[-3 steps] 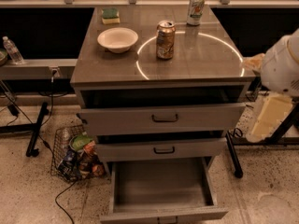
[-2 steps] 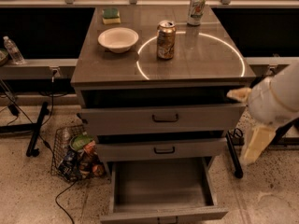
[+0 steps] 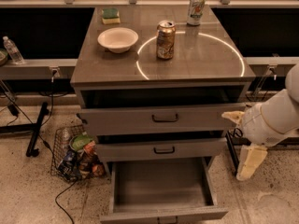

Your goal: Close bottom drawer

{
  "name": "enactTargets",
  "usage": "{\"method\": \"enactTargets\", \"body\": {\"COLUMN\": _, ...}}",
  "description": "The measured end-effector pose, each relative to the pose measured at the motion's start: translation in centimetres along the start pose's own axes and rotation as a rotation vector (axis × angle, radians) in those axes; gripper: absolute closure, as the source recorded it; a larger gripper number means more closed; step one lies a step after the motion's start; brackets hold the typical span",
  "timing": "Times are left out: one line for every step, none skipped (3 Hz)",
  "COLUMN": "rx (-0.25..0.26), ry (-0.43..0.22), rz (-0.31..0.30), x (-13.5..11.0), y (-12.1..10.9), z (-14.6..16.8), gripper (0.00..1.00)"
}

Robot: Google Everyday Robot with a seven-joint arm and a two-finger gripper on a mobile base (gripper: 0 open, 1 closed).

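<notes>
The grey cabinet [image 3: 163,69] has three drawers. The bottom drawer [image 3: 161,183] is pulled far out, showing its empty grey box interior. Its narrow front [image 3: 163,214] lies at the picture's lower edge, with the dark handle mostly cut off. The mid-sized drawer [image 3: 161,149] and the tall top drawer [image 3: 163,119] each stand slightly out. My white arm [image 3: 271,120] comes in from the right. The cream gripper [image 3: 246,167] hangs beside the mid-sized drawer's right side, apart from it.
On the cabinet top are a white bowl [image 3: 117,39], a can [image 3: 165,40], a second can [image 3: 196,8] and a sponge [image 3: 110,16]. A wire basket of items [image 3: 77,155] stands on the floor to the left, with cables and a stand leg [image 3: 36,129].
My arm has swung down and left toward the cabinet. The gripper has dropped from the top drawer's height to beside the mid-sized drawer. The drawers have not moved.
</notes>
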State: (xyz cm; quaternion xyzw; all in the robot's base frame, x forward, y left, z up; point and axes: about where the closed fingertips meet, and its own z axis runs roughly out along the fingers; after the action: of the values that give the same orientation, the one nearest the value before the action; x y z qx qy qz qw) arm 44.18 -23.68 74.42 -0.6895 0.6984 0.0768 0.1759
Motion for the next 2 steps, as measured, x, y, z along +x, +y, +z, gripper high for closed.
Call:
{"method": "enactTargets", "body": {"rx": -0.009, "ry": 0.074, "rz": 0.019, "x": 1.2, "y": 1.3, "z": 5.5, "gripper": 0.0}}
{"method": "enactTargets", "body": {"rx": -0.072, "ry": 0.161, "rz": 0.055, "x": 4.6, "y": 4.7, "z": 15.2, "gripper": 0.0}}
